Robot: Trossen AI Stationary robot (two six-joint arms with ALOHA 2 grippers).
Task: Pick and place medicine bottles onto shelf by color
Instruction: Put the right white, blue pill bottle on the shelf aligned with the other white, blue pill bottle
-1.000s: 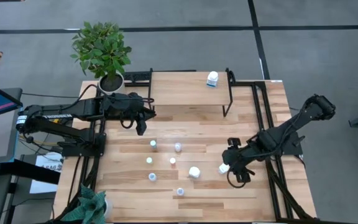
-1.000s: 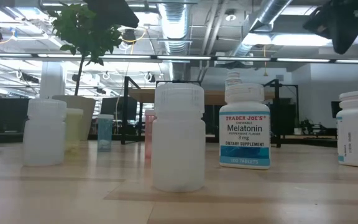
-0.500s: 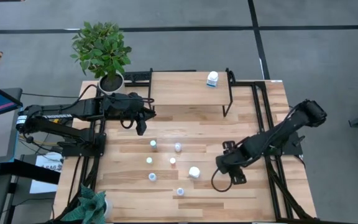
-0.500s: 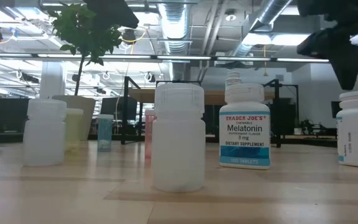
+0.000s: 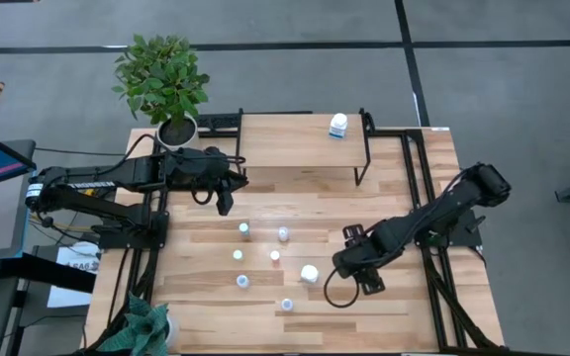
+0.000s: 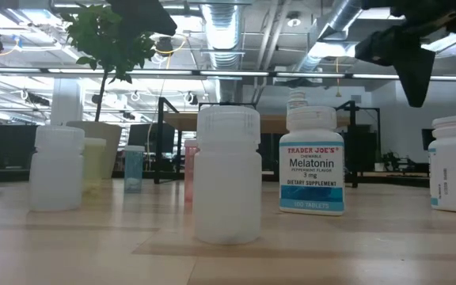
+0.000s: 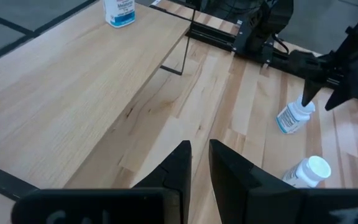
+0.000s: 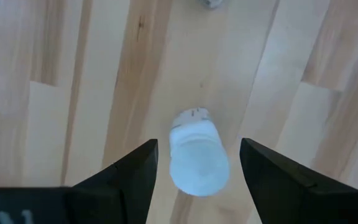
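My right gripper (image 5: 349, 263) is open and hangs over a stubby white bottle (image 8: 195, 159) that stands on the table; its fingers (image 8: 135, 175) stand on either side above it without touching. That bottle also shows in the left wrist view (image 7: 293, 116). Another white bottle (image 5: 309, 273) stands just to the left. Several thin vials (image 5: 244, 229) stand in the table's middle. A third white bottle (image 5: 338, 126) stands on the shelf (image 5: 285, 141) at the far edge. My left gripper (image 5: 224, 204) is shut and empty, waiting at the far left.
A potted plant (image 5: 164, 81) stands at the far left corner and another plant (image 5: 142, 326) at the near left corner. The shelf's black legs (image 5: 364, 148) stand on the table. Bare wood lies near the front edge and between the shelf and the vials.
My right gripper has gone toward the table's left edge and now stands over the white bottle that showed beside it a second ago. Its fingers stay open. No bottle has moved.
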